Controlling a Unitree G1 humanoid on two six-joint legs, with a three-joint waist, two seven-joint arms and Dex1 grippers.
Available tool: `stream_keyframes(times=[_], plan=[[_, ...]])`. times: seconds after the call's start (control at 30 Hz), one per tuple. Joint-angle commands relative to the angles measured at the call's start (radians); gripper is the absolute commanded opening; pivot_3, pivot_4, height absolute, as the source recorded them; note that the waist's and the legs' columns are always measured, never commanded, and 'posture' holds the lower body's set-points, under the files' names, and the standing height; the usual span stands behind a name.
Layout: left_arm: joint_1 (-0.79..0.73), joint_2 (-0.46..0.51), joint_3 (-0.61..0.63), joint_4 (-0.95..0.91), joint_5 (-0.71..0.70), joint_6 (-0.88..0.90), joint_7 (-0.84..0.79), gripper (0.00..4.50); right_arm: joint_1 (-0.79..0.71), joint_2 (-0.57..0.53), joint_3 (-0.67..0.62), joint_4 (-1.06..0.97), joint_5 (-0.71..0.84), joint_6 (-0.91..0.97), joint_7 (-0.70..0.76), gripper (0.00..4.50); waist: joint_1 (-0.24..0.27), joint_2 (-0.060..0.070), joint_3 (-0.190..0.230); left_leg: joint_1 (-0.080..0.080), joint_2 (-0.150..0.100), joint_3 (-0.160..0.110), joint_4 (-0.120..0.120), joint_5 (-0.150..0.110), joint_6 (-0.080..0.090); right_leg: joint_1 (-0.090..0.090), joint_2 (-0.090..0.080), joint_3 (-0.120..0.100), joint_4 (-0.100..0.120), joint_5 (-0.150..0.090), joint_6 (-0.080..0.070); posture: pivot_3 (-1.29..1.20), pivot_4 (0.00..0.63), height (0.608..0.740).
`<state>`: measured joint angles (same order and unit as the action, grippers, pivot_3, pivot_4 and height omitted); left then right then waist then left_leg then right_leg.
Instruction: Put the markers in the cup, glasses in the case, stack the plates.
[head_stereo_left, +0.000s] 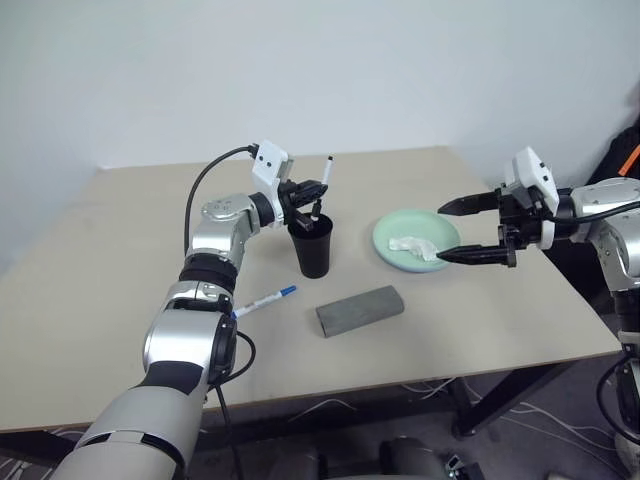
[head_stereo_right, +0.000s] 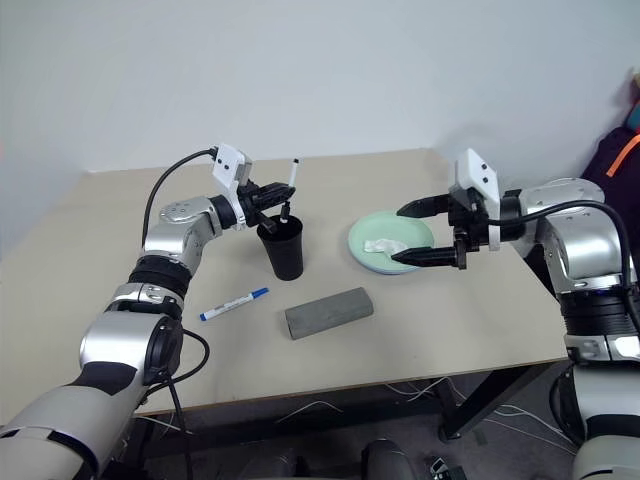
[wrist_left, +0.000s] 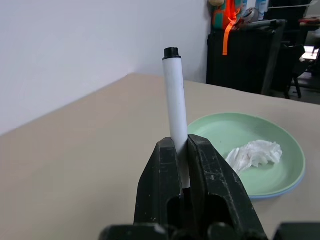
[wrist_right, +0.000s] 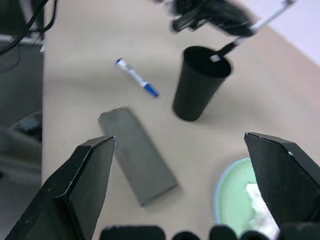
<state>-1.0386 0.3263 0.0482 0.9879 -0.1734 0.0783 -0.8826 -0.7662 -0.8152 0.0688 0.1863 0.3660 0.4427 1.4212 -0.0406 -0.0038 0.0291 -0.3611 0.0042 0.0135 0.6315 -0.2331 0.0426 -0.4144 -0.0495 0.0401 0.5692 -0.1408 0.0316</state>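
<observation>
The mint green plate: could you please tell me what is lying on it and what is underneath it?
A crumpled white tissue lies on the mint green plate. A light blue rim peeks from beneath its edge, apparently the second plate; the rest of it is covered.

The black-capped marker has its lower part hidden between the left gripper's fingers, but its lower end is in sight over the cup's open mouth. The blue plate shows only as a thin edge under the green plate. Beside the cup, the case is closed, so its inside stays hidden.
</observation>
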Motion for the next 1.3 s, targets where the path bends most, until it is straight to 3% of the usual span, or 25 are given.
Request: stream_keyframes(times=[0.03,0.3,0.4,0.77,0.93,1.1,1.3], plan=[[0.008,0.012,0.007,-0.016,0.004,-0.022,-0.014,0.03,-0.038,0.002,-0.045,0.006,0.029,0.005,-0.011,4.50,0.000,0.000,0.000,0.000,0.000,0.000,0.000,0.000,0.000,0.000,0.000,0.000,0.000,0.000,0.000,0.00,0.000,0.727],[0.064,0.011,0.002,-0.054,0.004,-0.004,-0.034,0.03,-0.042,0.008,-0.045,0.015,0.024,-0.007,-0.012,4.50,-0.002,0.000,0.000,0.000,0.000,0.000,0.000,0.000,0.000,0.000,0.000,0.000,0.001,0.000,0.000,0.00,0.000,0.727],[0.080,0.025,0.008,-0.072,-0.001,0.006,-0.047,0.80,-0.046,0.014,-0.041,0.027,0.018,-0.019,-0.012,4.50,-0.002,0.000,0.000,0.000,0.000,0.000,0.000,0.000,0.000,0.000,0.000,0.000,0.001,0.000,0.000,0.00,0.000,0.727],[0.107,0.090,0.018,-0.217,-0.030,0.088,-0.109,4.48,-0.045,0.021,-0.033,0.043,0.012,-0.042,-0.004,4.50,-0.002,0.000,0.000,0.000,0.000,0.000,0.000,0.000,0.000,0.000,0.000,0.000,0.001,0.000,0.000,0.00,0.000,0.727],[0.131,0.247,-0.011,-0.349,-0.044,0.233,-0.282,4.48,-0.039,0.018,-0.035,0.043,0.011,-0.044,0.000,4.50,-0.012,0.000,0.000,0.000,0.001,0.000,-0.001,0.000,0.000,-0.001,0.000,0.000,0.001,0.000,0.000,0.00,0.000,0.727],[0.178,0.440,-0.147,-0.372,0.026,0.338,-0.517,4.48,-0.042,0.020,-0.031,0.052,0.007,-0.047,0.003,4.50,-0.013,0.001,0.000,0.001,0.001,0.001,-0.002,0.000,0.000,-0.002,0.000,0.000,0.002,0.000,0.000,0.00,0.000,0.727],[0.189,0.453,-0.271,-0.264,0.191,0.213,-0.449,4.48,-0.059,0.034,-0.017,0.071,0.001,-0.052,0.005,4.50,0.000,0.000,0.000,0.000,0.003,0.001,0.001,0.000,0.000,-0.001,0.000,-0.001,0.002,0.000,-0.001,0.00,0.000,0.727]])
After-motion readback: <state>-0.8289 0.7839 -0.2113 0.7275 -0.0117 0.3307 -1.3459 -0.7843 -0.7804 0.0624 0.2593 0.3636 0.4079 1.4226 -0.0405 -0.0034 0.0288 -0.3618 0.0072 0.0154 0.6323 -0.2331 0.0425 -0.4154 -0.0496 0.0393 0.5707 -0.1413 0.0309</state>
